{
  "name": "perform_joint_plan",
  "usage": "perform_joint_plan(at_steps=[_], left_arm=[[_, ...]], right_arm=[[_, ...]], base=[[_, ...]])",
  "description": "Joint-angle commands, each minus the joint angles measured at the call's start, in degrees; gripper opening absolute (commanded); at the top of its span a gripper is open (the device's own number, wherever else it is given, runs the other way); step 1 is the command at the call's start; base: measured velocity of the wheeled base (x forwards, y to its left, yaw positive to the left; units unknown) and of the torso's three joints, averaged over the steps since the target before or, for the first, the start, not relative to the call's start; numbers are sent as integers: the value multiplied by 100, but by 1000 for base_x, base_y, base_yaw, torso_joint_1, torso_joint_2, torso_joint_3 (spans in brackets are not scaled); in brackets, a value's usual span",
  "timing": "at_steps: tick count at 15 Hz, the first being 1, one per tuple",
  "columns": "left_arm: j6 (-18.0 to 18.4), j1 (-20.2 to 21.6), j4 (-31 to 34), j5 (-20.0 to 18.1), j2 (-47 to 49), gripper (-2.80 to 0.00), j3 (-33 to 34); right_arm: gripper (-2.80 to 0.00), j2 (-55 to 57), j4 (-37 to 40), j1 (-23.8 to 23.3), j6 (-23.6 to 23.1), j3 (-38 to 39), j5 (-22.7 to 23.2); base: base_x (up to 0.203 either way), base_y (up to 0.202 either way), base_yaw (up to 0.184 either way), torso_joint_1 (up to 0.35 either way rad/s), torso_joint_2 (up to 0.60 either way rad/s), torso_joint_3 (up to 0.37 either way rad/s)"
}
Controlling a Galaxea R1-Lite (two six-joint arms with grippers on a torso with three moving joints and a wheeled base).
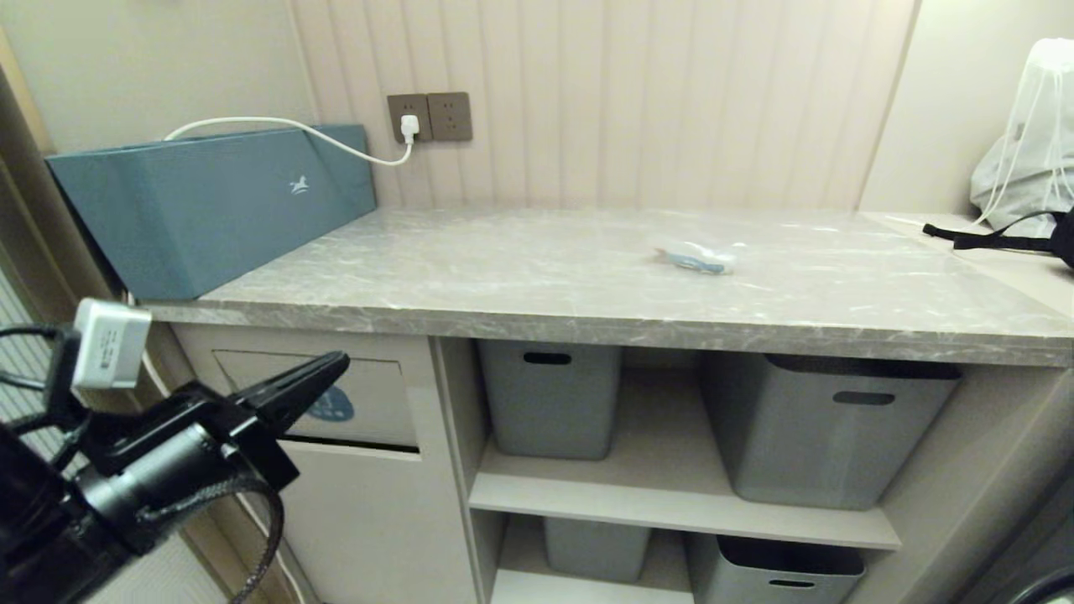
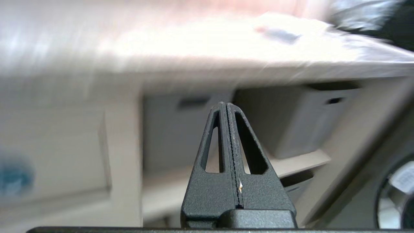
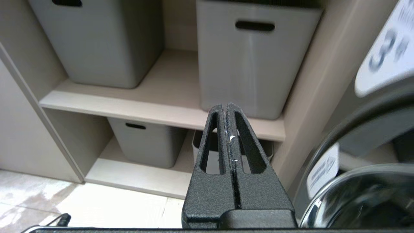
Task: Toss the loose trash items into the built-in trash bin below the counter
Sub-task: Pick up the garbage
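A crumpled clear-white wrapper with a blue tinge (image 1: 698,256) lies on the grey marble-look counter (image 1: 503,268), right of its middle; it shows as a blur (image 2: 280,35) in the left wrist view. Under the counter's left end is the built-in trash bin (image 1: 369,403), a beige flap with a round blue sticker (image 1: 333,406) (image 2: 14,176). My left gripper (image 1: 340,362) (image 2: 224,105) hangs shut and empty in front of that flap, below the counter edge. My right gripper (image 3: 224,106) is shut and empty, low down before the shelves.
A long teal box (image 1: 210,205) stands at the counter's back left, with a white cable (image 1: 277,126) plugged into the wall socket (image 1: 428,117). A white drawstring bag (image 1: 1032,143) sits at the far right. Grey tubs (image 1: 826,424) (image 3: 252,55) fill the shelves. A round appliance door (image 3: 372,194) is beside the right gripper.
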Motion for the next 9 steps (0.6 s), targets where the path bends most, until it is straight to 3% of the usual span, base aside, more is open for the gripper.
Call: perform_joint_plan(at_steps=[1,6,9], left_arm=[[57,-76,183,-159,-21,-280,-482],[97,-628,2091,-444,528,-280,-2274],[334,-899,2328,-450,1516,-280,-3000]], right_arm=[[-280,0,6,1,-9,-1,4],[-280,0,6,1,-7,-1,4],[-280,0,-2,1,2,8,-5]], base=[[0,0,0,198,-461,-286],[0,0,0,210,-481,-284],[0,0,0,222,-499,-282]])
